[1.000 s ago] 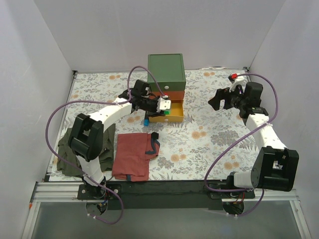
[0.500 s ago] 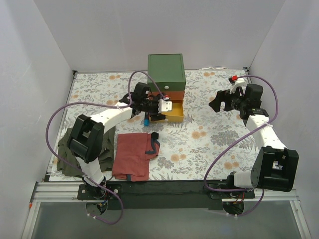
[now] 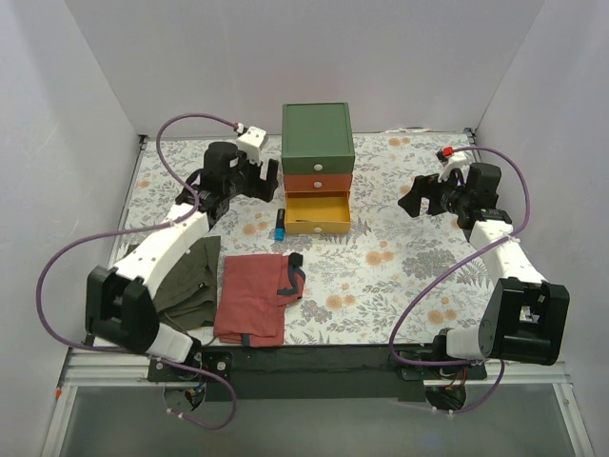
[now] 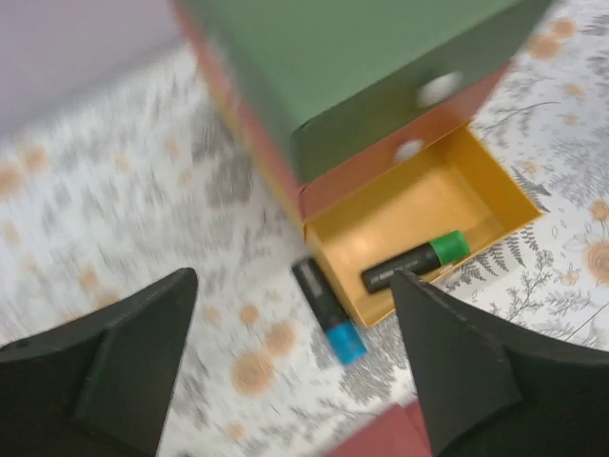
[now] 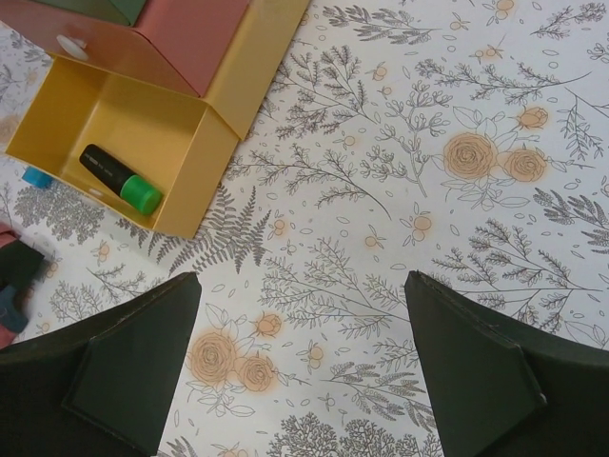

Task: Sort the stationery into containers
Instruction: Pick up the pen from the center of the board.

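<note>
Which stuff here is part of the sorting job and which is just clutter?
Job: green-capped marker, inside the open yellow drawer; blue marker, lying outside beside that drawer; red-orange drawer, shut; green chest.
Clutter: red cloth; olive cloth.

Found open passage over the floral-patterned bench (image 3: 409,257) right of the boxy green chest (image 3: 317,133). Saw the pulled-out yellow cardboard drawer (image 3: 317,227) unobstructed from above, bar a green-capped black marker (image 4: 416,263) along its front wall. Met a blue-capped black marker (image 4: 328,309) just beside its left wall, and a folded red cloth (image 3: 255,297) nearer the bases.
</note>
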You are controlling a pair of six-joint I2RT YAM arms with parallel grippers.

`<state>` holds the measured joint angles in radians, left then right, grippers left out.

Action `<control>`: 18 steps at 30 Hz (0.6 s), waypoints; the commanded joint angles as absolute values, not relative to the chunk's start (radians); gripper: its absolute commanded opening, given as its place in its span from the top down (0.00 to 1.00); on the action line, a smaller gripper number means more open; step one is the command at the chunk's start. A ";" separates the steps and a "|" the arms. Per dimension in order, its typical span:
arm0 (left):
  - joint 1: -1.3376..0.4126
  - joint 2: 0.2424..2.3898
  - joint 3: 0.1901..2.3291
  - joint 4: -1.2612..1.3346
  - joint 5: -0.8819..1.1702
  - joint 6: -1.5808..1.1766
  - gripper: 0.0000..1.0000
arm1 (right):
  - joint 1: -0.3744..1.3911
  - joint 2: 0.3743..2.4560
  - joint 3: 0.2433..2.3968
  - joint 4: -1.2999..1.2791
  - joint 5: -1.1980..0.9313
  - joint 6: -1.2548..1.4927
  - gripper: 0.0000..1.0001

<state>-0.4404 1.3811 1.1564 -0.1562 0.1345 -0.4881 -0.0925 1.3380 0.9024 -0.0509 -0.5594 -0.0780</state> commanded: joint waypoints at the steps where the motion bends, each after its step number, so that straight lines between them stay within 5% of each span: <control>1: -0.364 1.618 1.195 -0.552 0.041 -0.940 0.24 | -0.100 1.361 0.936 -0.028 -0.580 -0.064 0.02; 18: -0.368 1.753 1.187 -0.472 0.175 -1.097 0.46 | -0.100 1.348 0.899 -0.032 -0.565 -0.069 0.02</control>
<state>-0.3630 1.7401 1.1454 -0.4976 0.1265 -1.0641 -0.0925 1.3716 0.9047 -0.0513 -0.5598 -0.0746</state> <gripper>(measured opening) 0.554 0.984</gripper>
